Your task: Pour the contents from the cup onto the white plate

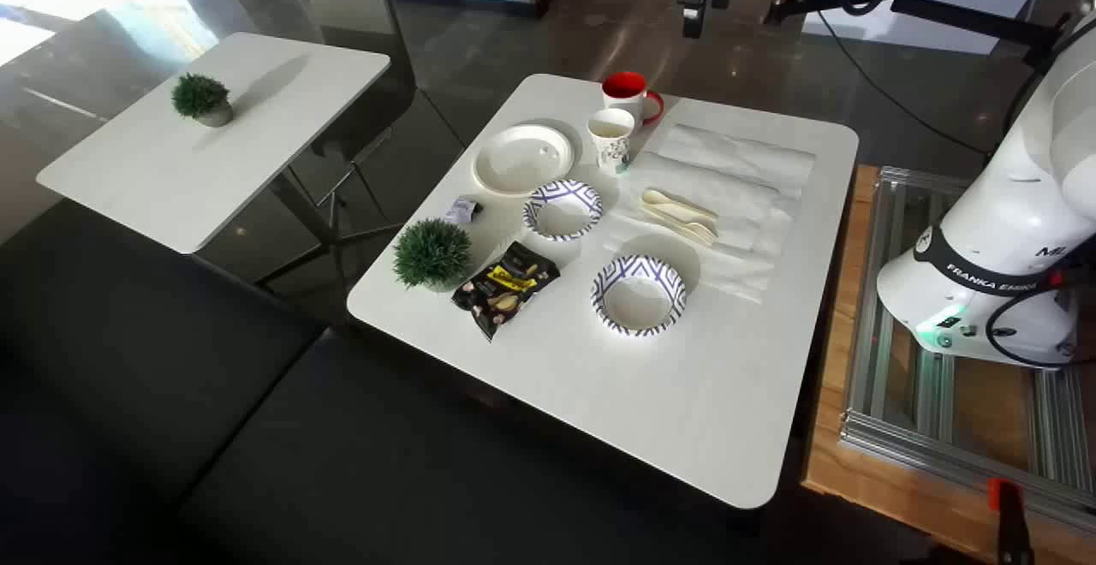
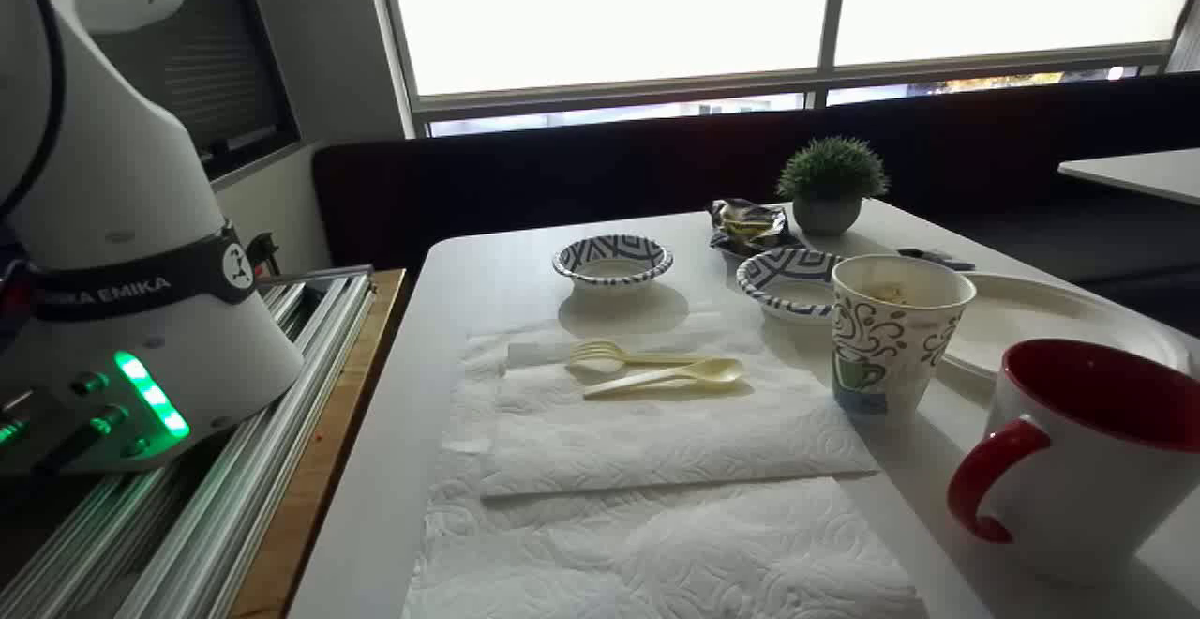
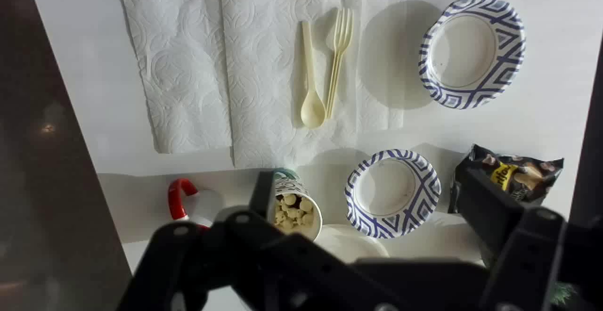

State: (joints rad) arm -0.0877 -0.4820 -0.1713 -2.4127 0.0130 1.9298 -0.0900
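The patterned paper cup stands upright on the table, also in an exterior view. In the wrist view the cup holds pale, rounded pieces and is partly covered by the left finger. The round white plate lies beside the cup and looks empty. It also shows in an exterior view, partly behind cup and mug. In the wrist view the plate is mostly hidden by the gripper. My gripper is open and empty, above the table, its fingers wide apart.
A red-and-white mug stands close to the cup. Two patterned bowls, a black snack bag and a potted plant are on the table. Cream-coloured cutlery lies on paper towels.
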